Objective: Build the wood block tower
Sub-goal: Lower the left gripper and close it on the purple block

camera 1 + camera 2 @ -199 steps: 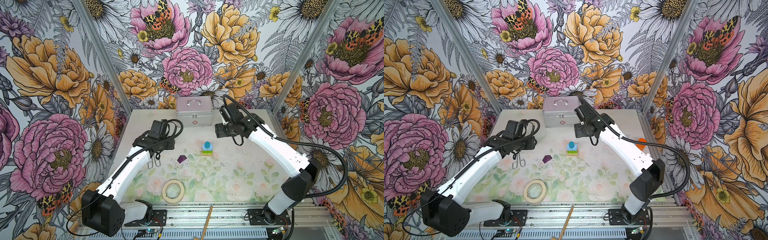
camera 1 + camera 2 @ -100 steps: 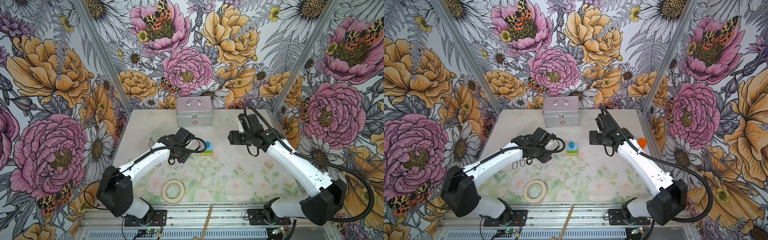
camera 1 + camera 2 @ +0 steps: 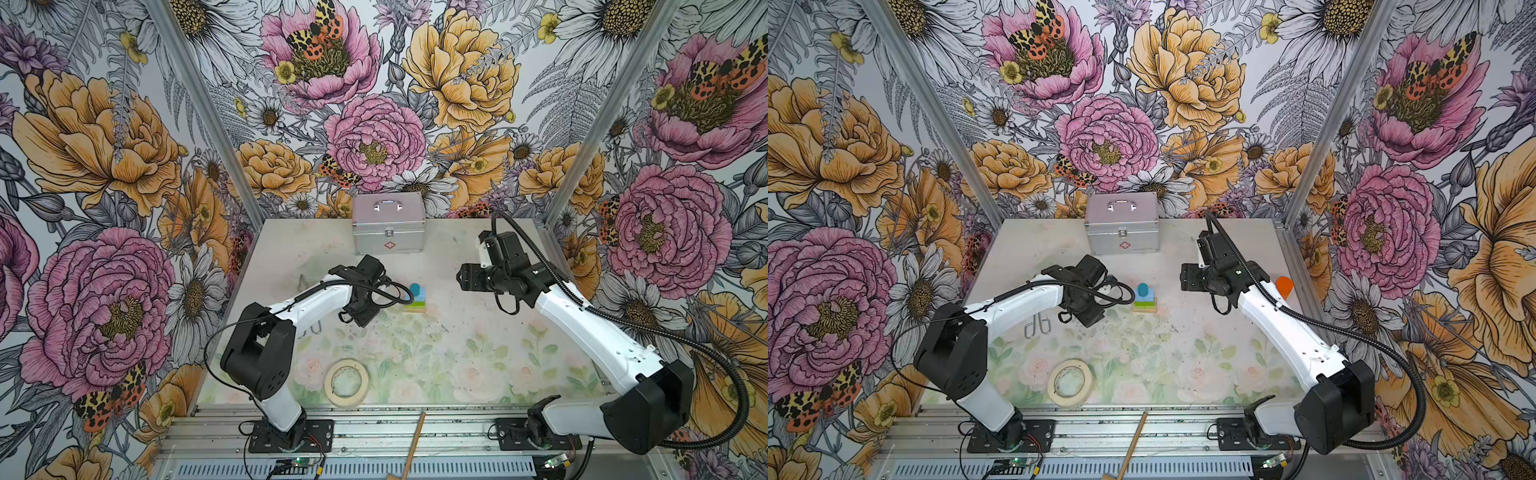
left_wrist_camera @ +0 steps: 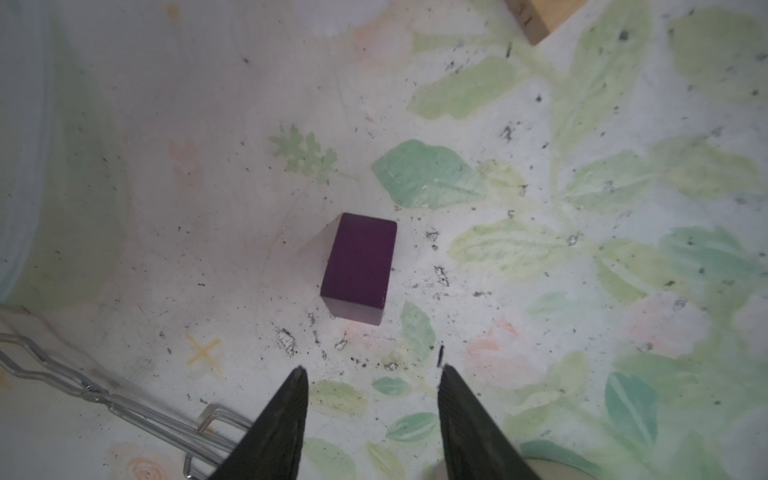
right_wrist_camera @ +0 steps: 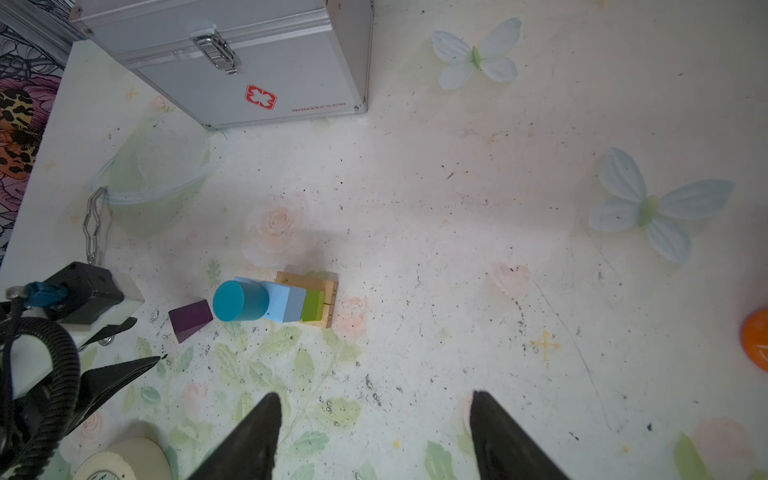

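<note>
Left claw, open and empty, lines up on the purple block just ahead. Right claw, open, empty, stands clear of the tower.

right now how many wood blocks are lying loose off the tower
1: the purple roof block lies on the table, apart from the tower, just ahead of the open left jaws. Others may be hidden from these views.

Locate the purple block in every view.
Both top views: unseen, under the left end effector.
Left wrist: purple block mid-frame, ahead of the open jaws.
Right wrist: beside the teal cylinder.
Shared landmark: the tower; left wrist shows only its tan base.
</note>
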Robot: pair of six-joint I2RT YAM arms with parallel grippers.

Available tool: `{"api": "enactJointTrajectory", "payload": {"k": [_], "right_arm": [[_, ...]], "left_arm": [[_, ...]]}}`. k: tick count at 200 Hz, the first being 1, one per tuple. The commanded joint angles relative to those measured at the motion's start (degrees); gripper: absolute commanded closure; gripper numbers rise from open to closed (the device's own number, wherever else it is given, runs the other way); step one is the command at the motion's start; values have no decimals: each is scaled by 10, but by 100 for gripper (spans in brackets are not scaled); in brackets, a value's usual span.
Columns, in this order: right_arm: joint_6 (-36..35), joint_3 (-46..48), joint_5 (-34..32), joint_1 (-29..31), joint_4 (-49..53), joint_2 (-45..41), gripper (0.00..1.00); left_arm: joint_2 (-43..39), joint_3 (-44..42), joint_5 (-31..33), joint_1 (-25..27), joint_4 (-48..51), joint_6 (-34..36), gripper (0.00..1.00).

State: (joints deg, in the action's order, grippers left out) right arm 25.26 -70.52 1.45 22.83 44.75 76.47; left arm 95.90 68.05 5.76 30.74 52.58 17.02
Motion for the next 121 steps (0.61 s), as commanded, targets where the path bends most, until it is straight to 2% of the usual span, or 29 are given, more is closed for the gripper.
{"api": "enactJointTrajectory", "payload": {"k": [1, 70, 121], "right_arm": [[6, 4, 12, -5, -19, -19, 26], [7, 8, 23, -12, -26, -14, 26], [8, 9, 31, -13, -30, -8, 26]], "left_arm": [[9, 15, -9, -13, -12, 30, 48], [21, 14, -57, -20, -37, 35, 47], [51, 16, -58, -22, -45, 37, 47]]}}
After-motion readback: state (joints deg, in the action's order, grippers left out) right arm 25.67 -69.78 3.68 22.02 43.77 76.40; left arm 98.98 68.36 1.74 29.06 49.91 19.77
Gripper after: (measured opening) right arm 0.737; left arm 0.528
